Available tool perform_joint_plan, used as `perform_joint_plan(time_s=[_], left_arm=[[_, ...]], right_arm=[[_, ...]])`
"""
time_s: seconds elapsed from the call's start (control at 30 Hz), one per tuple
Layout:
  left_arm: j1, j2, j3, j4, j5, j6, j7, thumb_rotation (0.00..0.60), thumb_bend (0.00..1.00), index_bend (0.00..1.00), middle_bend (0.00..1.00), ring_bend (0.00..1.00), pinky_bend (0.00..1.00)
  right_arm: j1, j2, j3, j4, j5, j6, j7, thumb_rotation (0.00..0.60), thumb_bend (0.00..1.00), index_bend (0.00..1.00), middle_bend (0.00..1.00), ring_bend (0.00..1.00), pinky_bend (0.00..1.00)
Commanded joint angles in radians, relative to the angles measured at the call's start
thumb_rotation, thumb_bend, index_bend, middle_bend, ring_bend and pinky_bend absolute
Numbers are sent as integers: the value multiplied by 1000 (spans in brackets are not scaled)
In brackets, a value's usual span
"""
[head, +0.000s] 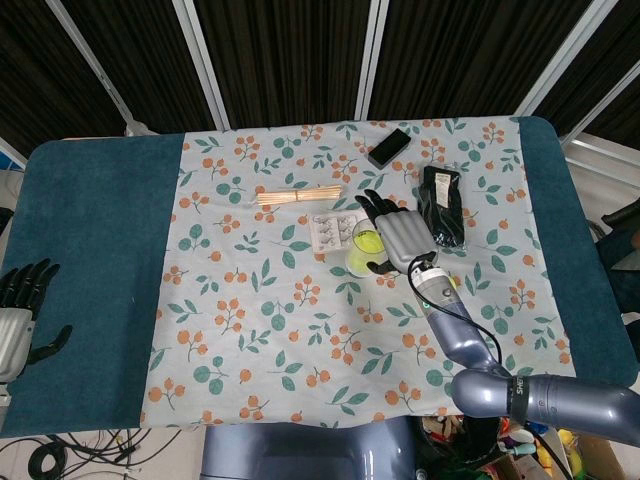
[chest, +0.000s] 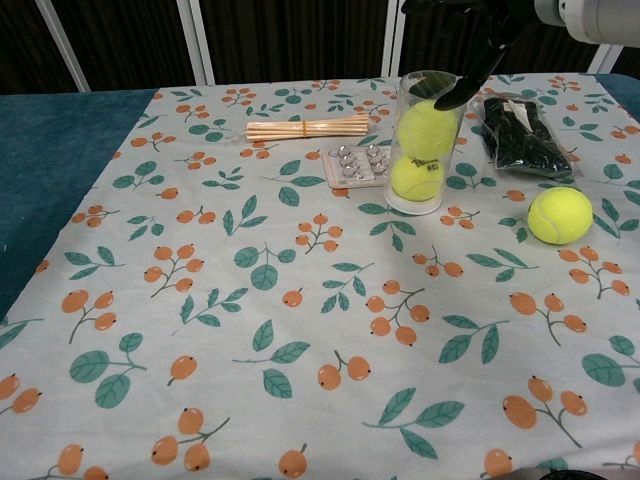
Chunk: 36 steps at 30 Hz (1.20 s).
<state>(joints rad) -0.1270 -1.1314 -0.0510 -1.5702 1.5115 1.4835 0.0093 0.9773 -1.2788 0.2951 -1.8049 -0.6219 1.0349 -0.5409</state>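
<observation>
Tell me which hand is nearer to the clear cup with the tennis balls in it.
The right hand. It hovers directly over the clear cup, fingers spread and holding nothing. The left hand sits far off at the table's left edge, on the teal cloth.

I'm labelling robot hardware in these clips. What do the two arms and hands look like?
The right arm is glossy blue-grey, rounded segments, with a thin black cable along the forearm and a small green-lit wrist collar. The right hand has a ribbed grey back and black fingers. The left hand at the table edge looks alike: pale grey back, black fingers.
</observation>
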Motion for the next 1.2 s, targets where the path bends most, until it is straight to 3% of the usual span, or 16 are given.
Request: perform_joint_plan(time_s=[0.03,0.2,0.37,0.43,0.53,0.63,0.77,0.9,1.07,1.2], left_arm=[[0,0,0,-1,-1,0,2,600,282,38,22,0,49],[1,0,-1,-1,-2,0,3,600,282,38,22,0,49],[2,2,-1,0,-2,2,-2,600,282,38,22,0,49],[4,3,-1,-1,-3,4,-5,600,282,38,22,0,49],[5,3,0,-7,-2,5,-7,600,282,38,22,0,49],[5,3,-3,-13,0,11,1,600,282,38,22,0,49],[6,1,-8,-9,3,23,2,600,282,38,22,0,49],[7,5,1,-16,13,20,-4,600,282,38,22,0,49],[11,12,9,-27,28,26,-12,600,282,38,22,0,45],[12,14,17,-41,44,27,-11,600,282,38,22,0,45]], right_arm=[[3,4,0,-7,4,-1,0,600,70,0,0,110,303],[-2,20,21,-29,-16,35,14,600,76,0,0,110,303],[-76,102,30,-138,-148,160,54,600,157,0,0,112,254],[-145,171,1,-222,-217,211,81,600,172,0,0,112,240],[-265,268,-85,-303,-357,301,93,600,174,0,0,109,227],[-429,328,-217,-318,-580,451,118,600,174,0,0,104,225],[-617,321,-351,-237,-811,638,199,600,174,0,0,103,224],[-793,250,-452,-63,-908,784,258,600,169,0,0,94,214],[-907,120,-451,163,-917,877,357,600,162,0,0,90,214],[-920,90,-434,242,-907,849,372,600,162,0,0,89,213]])
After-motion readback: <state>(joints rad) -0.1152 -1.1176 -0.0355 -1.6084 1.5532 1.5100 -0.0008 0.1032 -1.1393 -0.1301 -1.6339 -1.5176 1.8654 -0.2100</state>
